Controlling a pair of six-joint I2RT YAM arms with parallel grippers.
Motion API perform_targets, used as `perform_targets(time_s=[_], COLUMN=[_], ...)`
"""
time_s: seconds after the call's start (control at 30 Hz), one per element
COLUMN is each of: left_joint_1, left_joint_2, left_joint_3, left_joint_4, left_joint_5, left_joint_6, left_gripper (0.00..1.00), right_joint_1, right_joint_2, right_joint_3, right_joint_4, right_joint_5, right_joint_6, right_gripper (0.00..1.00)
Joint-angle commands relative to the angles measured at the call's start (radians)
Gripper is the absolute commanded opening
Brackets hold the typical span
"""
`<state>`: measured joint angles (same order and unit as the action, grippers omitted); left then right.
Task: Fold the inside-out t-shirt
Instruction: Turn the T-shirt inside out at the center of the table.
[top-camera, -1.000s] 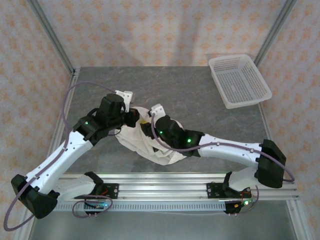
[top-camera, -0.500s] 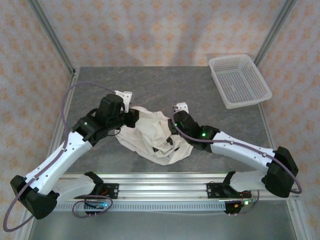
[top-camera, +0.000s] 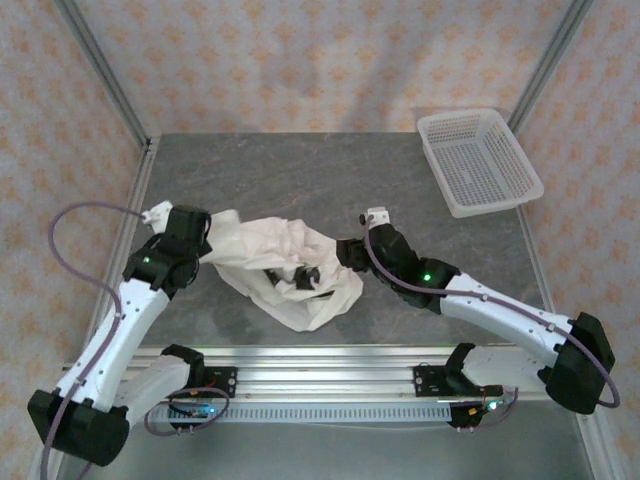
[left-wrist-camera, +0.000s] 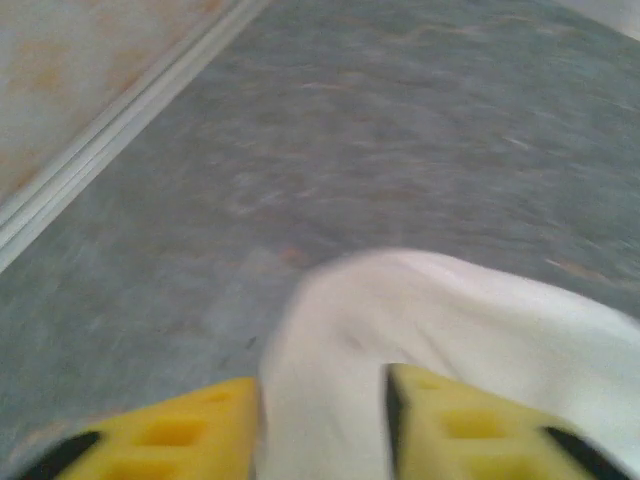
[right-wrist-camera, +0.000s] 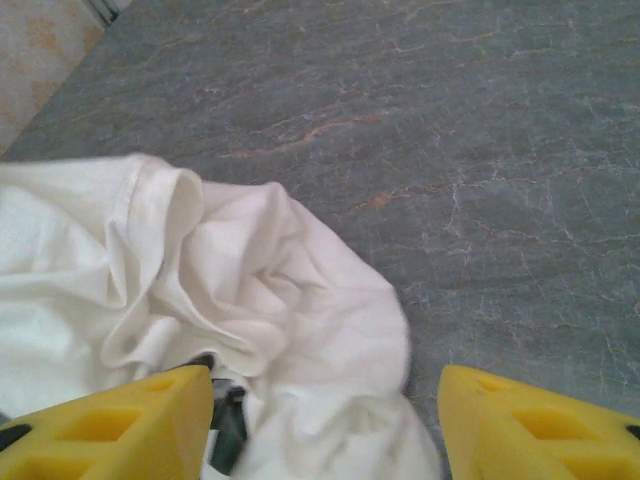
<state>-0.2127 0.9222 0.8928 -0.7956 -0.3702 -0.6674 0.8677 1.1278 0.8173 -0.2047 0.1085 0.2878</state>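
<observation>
The white t-shirt (top-camera: 290, 265) lay crumpled at the near middle of the grey table (top-camera: 400, 200), spread wider than a second before (it had been bunched between the arms). The left gripper (left-wrist-camera: 322, 388) had pulled away leftward, its fingers parted with a fold of shirt between them. The right gripper (right-wrist-camera: 325, 378) had shifted rightward and stood open over the shirt's right edge.
</observation>
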Motion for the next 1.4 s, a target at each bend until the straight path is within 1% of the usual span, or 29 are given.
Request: perform_targets(time_s=[0.0,0.03,0.07,0.1,0.13,0.17,0.2,0.27,0.3,0.33,0.37,0.43,0.5,0.6,0.67,0.77,0.83,0.87,0.93,1.0,1.03,1.07,1.1,1.13,1.2,1.27,1.3,1.37], left_joint_1=[0.009,0.01,0.009,0.01,0.009,0.009,0.007,-0.02,-0.055,-0.099,-0.165,-0.269,-0.32,-0.349,-0.352,-0.351,-0.352,-0.351,-0.352,-0.351,-0.352,-0.352,-0.35,-0.349,-0.337,-0.308,-0.285,-0.242], left_joint_2=[-0.047,-0.054,-0.061,-0.066,-0.069,-0.069,-0.063,-0.022,0.013,0.064,0.121,0.245,0.361,0.506,0.584,0.666,0.699,0.713,0.73,0.731,0.721,0.701,0.669,0.635,0.536,0.438,0.388,0.325], left_joint_3=[-0.031,-0.026,-0.014,0.0,0.012,0.022,0.023,0.009,-0.001,0.007,0.03,0.101,0.16,0.208,0.238,0.26,0.257,0.255,0.253,0.253,0.253,0.255,0.257,0.262,0.271,0.263,0.249,0.232], left_joint_4=[-0.027,-0.033,-0.037,-0.035,-0.025,0.008,0.06,0.168,0.221,0.242,0.225,0.169,0.152,0.203,0.211,0.229,0.267,0.284,0.298,0.294,0.289,0.283,0.275,0.269,0.265,0.299,0.33,0.362], left_joint_5=[-0.115,-0.129,-0.135,-0.119,-0.071,0.047,0.214,0.525,0.618,0.65,0.621,0.543,0.545,0.588,0.577,0.547,0.596,0.626,0.654,0.653,0.648,0.643,0.64,0.639,0.657,0.719,0.769,0.851], left_joint_6=[-0.101,-0.098,-0.084,-0.063,-0.033,0.026,0.084,0.113,0.114,0.121,0.152,0.213,0.251,0.256,0.238,0.208,0.202,0.196,0.183,0.178,0.174,0.173,0.173,0.171,0.156,0.115,0.083,0.043], left_gripper=[0.73,0.77,0.78,0.79,0.78,0.77,0.76,0.74,0.73,0.74,0.73,0.74,0.74,0.75,0.75,0.75,0.72,0.67,0.51,0.19,0.0,0.0,0.0,0.0,0.0,0.0,0.0,0.0], right_joint_1=[-0.013,-0.013,-0.015,-0.015,-0.015,-0.015,-0.015,-0.014,-0.013,-0.013,-0.013,-0.015,-0.015,-0.014,-0.015,-0.015,-0.015,-0.015,-0.015,-0.015,-0.015,-0.015,-0.016,-0.016,-0.015,-0.015,-0.015,-0.015], right_joint_2=[0.038,0.049,0.05,0.083,0.099,0.123,0.149,0.208,0.235,0.269,0.3,0.348,0.388,0.433,0.436,0.404,0.381,0.376,0.377,0.385,0.389,0.395,0.402,0.41,0.421,0.423,0.417,0.386], right_joint_3=[0.03,0.035,0.038,0.04,0.041,0.046,0.053,0.066,0.077,0.089,0.098,0.12,0.133,0.136,0.121,0.079,0.055,0.049,0.048,0.048,0.045,0.036,0.02,-0.004,-0.075,-0.142,-0.168,-0.201], right_joint_4=[-0.094,-0.11,-0.122,-0.125,-0.124,-0.122,-0.114,-0.09,-0.082,-0.074,-0.068,-0.064,-0.055,-0.068,-0.069,-0.04,-0.026,-0.026,-0.037,-0.041,-0.037,-0.022,0.005,0.044,0.14,0.222,0.25,0.267], right_joint_5=[0.039,0.034,0.017,-0.01,-0.046,-0.088,-0.134,-0.218,-0.236,-0.238,-0.228,-0.207,-0.224,-0.195,-0.186,-0.203,-0.2,-0.196,-0.184,-0.174,-0.17,-0.169,-0.172,-0.183,-0.196,-0.208,-0.215,-0.212], right_joint_6=[0.048,0.052,0.051,0.044,0.04,0.038,0.038,0.038,0.042,0.047,0.057,0.079,0.087,0.109,0.12,0.137,0.149,0.15,0.151,0.152,0.155,0.161,0.17,0.172,0.195,0.202,0.199,0.197], right_gripper=[0.64,0.64,0.65,0.66,0.67,0.67,0.67,0.67,0.67,0.67,0.68,0.68,0.68,0.67,0.67,0.67,0.67,0.67,0.67,0.67,0.67,0.66,0.64,0.57,0.32,0.18,0.13,0.09])
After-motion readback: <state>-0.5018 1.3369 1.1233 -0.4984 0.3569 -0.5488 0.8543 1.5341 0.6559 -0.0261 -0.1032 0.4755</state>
